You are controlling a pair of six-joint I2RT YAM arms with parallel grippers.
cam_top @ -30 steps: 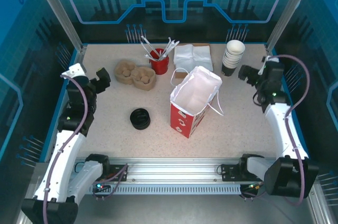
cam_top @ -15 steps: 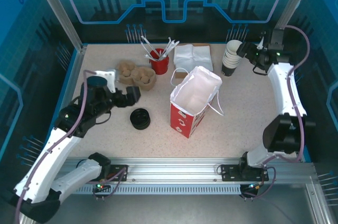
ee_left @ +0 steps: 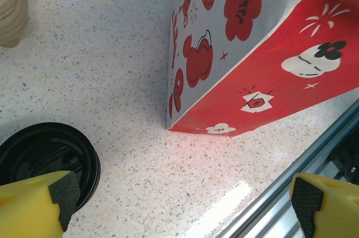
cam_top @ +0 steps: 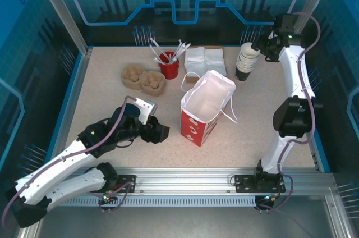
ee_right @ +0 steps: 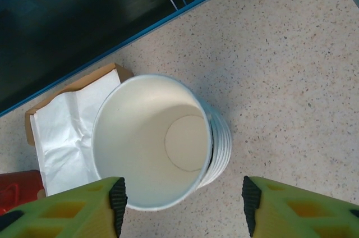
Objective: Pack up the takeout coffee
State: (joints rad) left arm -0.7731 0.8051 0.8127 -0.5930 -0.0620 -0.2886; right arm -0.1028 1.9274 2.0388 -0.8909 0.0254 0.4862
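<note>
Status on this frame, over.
Left gripper open, one finger over the black lids. Right gripper open, at the rim of the cup stack. Bag upright, mouth open.

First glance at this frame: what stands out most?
The open red-and-white paper bag standing mid-table draws the eye first. At the far right, the right gripper hovers over a stack of white-lined paper cups; the open left gripper hangs by a low stack of black plastic lids beside the bag.

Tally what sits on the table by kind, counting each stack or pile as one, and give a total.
Paper bag: 1
Stack of paper cups: 1
Stack of black lids: 1
Red cup of stirrers: 1
Pile of white napkins: 1
Brown cup carrier: 1
Total: 6
</note>
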